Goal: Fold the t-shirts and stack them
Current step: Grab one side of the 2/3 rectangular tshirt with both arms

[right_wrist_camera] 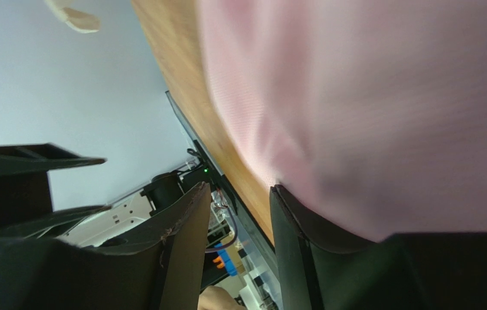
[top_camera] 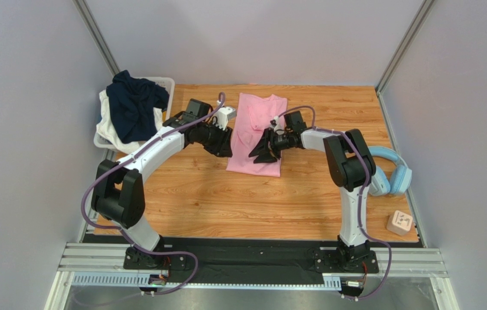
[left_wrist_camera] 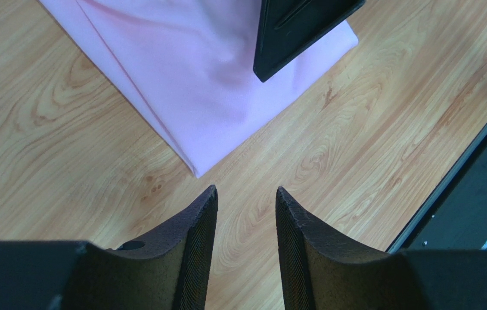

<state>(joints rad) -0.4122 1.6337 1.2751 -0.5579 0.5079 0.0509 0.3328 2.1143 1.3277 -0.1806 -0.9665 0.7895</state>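
A light pink t-shirt (top_camera: 260, 129) lies folded into a long strip on the wooden table, collar at the far end. Its near corner (left_wrist_camera: 197, 169) shows in the left wrist view just beyond my left gripper (left_wrist_camera: 246, 188), which hangs open over bare wood with nothing between its fingers. In the top view the left gripper (top_camera: 226, 148) is at the strip's left edge. My right gripper (top_camera: 260, 154) sits over the shirt's near end. It is open (right_wrist_camera: 241, 187), with pink cloth (right_wrist_camera: 369, 116) lying against the outer side of one finger. The navy t-shirt (top_camera: 132, 103) is heaped on the basket.
A white plastic basket (top_camera: 167, 82) stands at the back left, with white cloth (top_camera: 107, 126) hanging over its side. Light blue headphones (top_camera: 391, 171) and a small wooden block (top_camera: 400, 223) lie at the right edge. The table's dark front rail (left_wrist_camera: 459, 194) is close by.
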